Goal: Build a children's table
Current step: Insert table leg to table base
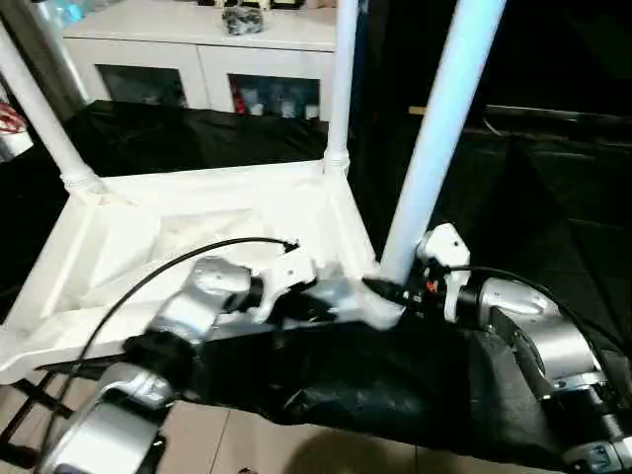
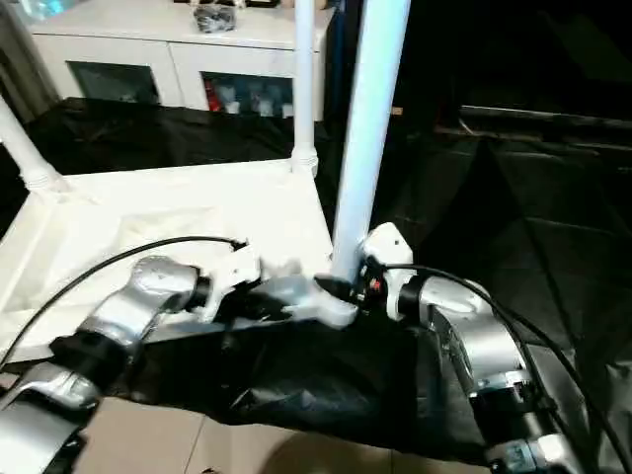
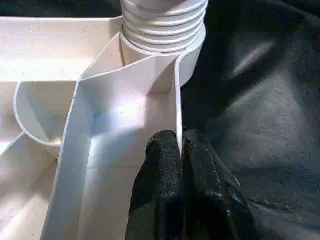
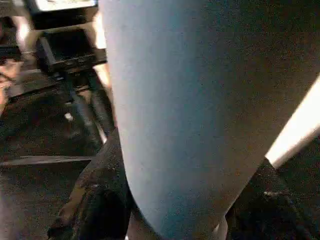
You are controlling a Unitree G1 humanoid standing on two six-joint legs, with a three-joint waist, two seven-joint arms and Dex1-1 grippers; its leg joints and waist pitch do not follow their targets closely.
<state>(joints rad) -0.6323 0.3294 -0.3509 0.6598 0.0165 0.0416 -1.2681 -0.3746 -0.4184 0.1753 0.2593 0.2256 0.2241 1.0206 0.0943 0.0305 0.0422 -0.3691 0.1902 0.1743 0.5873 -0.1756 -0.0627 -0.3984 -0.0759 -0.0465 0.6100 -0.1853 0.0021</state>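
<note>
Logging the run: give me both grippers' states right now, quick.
Left gripper: shut on the tabletop's rim, beside the corner socket.
Right gripper: shut on the near leg, low down by the socket.

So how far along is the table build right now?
Two far legs stand in the upside-down top. In hand: right tool grips a third leg at the near corner, threads showing; left tool pinches the rim. The fourth leg looks left.

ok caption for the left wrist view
Left pincer pinching the tabletop's raised rim just below a threaded leg seated in its corner socket.
</note>
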